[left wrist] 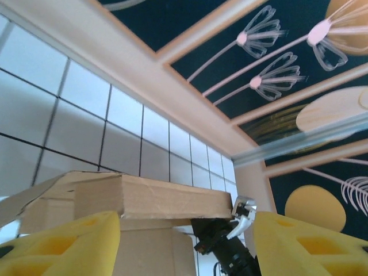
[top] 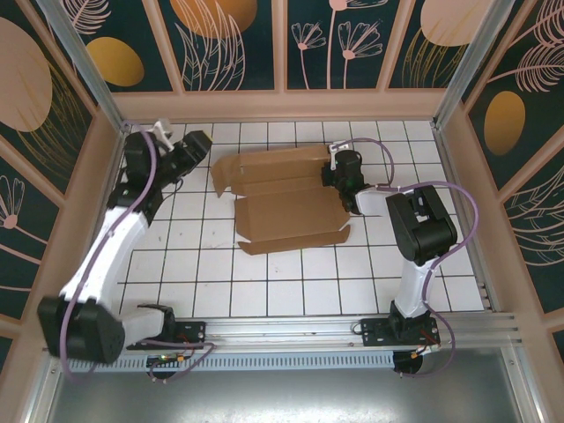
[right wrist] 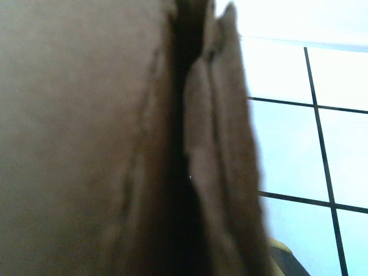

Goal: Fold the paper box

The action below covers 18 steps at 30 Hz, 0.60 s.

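The paper box (top: 286, 207) lies partly folded on the far middle of the tiled table (top: 264, 286). The left gripper (top: 199, 146) stands wide well above and to the left of its left flap. The right gripper (top: 338, 173) is closed narrow, seemingly pinching the box's right edge; its wrist view is blurred.

place: lab robot cell — tiled table (top: 203, 273) | aluminium frame (top: 300, 330) | floral panels (top: 335, 44)
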{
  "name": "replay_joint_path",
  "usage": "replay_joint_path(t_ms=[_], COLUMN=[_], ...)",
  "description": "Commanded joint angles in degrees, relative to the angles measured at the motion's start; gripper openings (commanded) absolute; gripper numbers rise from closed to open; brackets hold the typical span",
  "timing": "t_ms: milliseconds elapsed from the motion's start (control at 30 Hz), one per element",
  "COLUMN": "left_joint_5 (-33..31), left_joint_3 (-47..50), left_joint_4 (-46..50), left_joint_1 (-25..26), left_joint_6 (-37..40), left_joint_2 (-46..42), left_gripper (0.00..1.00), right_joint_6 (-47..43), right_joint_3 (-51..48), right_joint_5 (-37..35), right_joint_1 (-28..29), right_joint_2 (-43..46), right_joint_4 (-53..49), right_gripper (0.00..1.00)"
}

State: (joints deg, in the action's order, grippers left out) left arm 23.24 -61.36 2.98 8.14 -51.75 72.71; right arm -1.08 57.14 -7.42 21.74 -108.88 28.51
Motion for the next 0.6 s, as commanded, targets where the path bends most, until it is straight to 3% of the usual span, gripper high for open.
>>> replay_joint_path(t_ms=[0, 100, 333, 567], left_joint_5=[10.2, 12.4, 4.5, 9.7], left_joint_3=[-0.7, -3.2, -7.3, -7.2], left_joint_4=[-5.5, -8.7, -4.8, -12.1], left_joint_1=[0.0, 1.5, 3.7, 4.0], left_joint_6=[-3.8, -5.9, -2.7, -7.0], left_joint_2=[8.5, 14.6, 21.5, 25.1], left_gripper=[0.62, 0.62, 0.60, 0.57], right_joint_6=[1.5, 1.7, 1.6, 1.5], right_joint_3=[0.6, 1.4, 2.4, 2.8], right_joint_5=[1.8, 1.4, 0.8, 0.1], right_joint_1=[0.3, 0.8, 1.1, 0.9], right_joint_2=[-0.3, -1.0, -1.7, -1.8], right_joint_4=[-3.0, -3.7, -4.3, -5.2], right_gripper=[0.10, 0.11, 0.11, 0.12])
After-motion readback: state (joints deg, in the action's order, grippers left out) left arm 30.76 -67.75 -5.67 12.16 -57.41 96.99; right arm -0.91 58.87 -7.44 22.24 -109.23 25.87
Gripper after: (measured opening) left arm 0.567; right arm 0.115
